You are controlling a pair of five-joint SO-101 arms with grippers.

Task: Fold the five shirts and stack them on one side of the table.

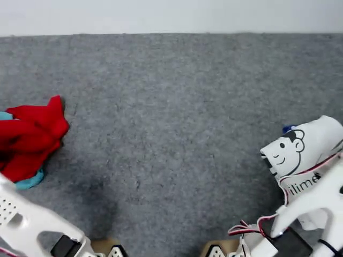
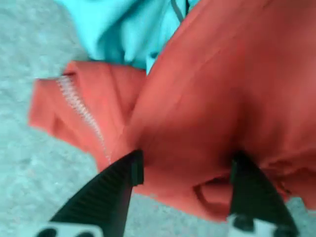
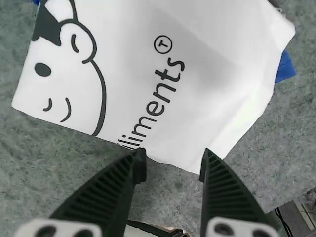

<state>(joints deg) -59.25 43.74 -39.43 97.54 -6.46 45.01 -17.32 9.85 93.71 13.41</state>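
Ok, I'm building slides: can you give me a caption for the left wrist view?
Open left gripper straddling a red shirt that lies over a turquoise shirt.

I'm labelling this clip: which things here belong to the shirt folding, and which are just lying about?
Belong to the job: red shirt, teal shirt under it, white printed shirt, blue garment peeking from beneath it.
Just there: grey table cover, the right arm's red and white cables.

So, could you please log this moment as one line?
left gripper open, astride red shirt | teal cloth under red | right gripper open at edge of white shirt | blue cloth under white
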